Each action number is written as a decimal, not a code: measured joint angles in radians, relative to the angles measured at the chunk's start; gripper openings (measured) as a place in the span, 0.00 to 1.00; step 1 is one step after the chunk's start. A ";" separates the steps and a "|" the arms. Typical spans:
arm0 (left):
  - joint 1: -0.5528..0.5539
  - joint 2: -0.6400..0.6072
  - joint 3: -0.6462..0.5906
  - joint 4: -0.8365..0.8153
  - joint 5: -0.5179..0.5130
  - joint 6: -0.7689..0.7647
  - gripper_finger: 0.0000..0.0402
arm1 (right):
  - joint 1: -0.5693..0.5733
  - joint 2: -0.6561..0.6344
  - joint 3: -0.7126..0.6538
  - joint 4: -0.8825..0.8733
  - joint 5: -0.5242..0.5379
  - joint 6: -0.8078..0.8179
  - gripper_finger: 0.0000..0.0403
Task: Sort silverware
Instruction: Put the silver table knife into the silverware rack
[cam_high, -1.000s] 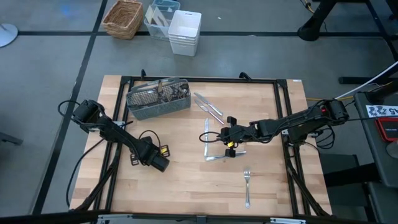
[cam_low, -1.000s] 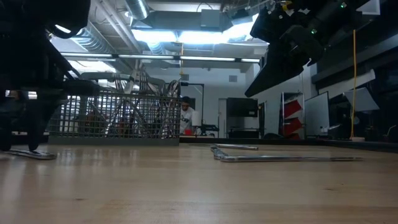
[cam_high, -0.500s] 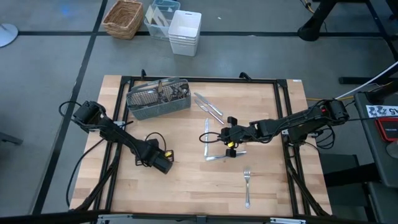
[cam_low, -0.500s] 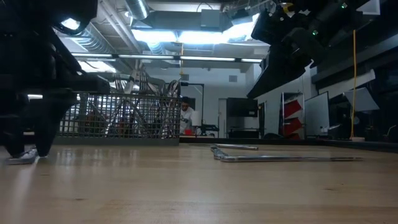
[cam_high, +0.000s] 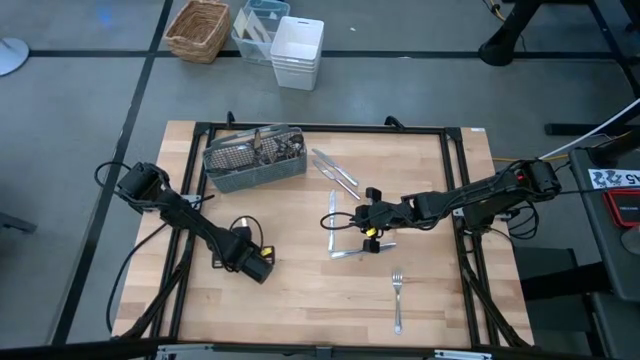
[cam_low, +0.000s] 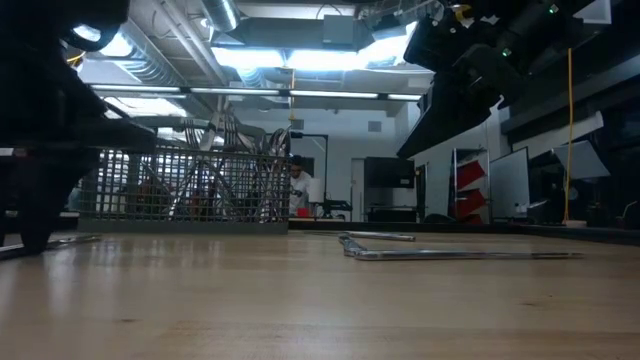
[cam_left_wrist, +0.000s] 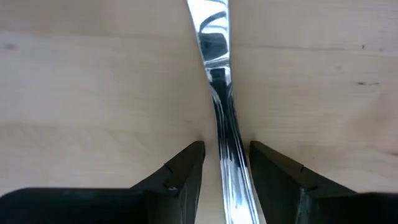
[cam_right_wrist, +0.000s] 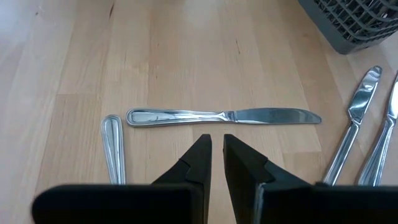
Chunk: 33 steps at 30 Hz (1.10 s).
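Observation:
A silver knife (cam_left_wrist: 219, 93) lies flat on the wooden table near its left side. My left gripper (cam_left_wrist: 227, 152) (cam_high: 250, 264) points straight down over it, open, with one finger on either side of the knife's handle (cam_left_wrist: 233, 180) and a gap showing on both sides. My right gripper (cam_right_wrist: 216, 146) (cam_high: 365, 222) hangs above the table's middle with only a narrow gap between its fingers and nothing in it. Below it lie another knife (cam_right_wrist: 224, 116) and further silverware (cam_right_wrist: 112, 149). A fork (cam_high: 397, 300) lies toward the near right.
The grey wire-mesh caddy (cam_high: 255, 157) (cam_low: 190, 185) stands at the far left with silverware upright in it. Two knives (cam_high: 335, 172) lie beside it. A wicker basket (cam_high: 198, 28) and a white bin (cam_high: 297, 52) stand on the floor beyond the table. A person (cam_low: 300, 188) shows far behind.
My left gripper has turned about its own downward line above the knife at the left and has hardly changed place. The knife stays on the table.

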 joint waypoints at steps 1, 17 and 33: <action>0.000 0.000 0.000 -0.005 -0.002 0.024 0.32 | 0.000 0.000 0.000 0.001 0.000 0.000 0.12; 0.002 -0.001 -0.004 -0.067 -0.112 -0.049 0.32 | 0.000 0.000 0.000 0.001 0.000 0.000 0.12; 0.010 0.051 0.001 -0.066 -0.136 -0.050 0.29 | 0.000 0.000 0.000 -0.001 0.000 0.000 0.12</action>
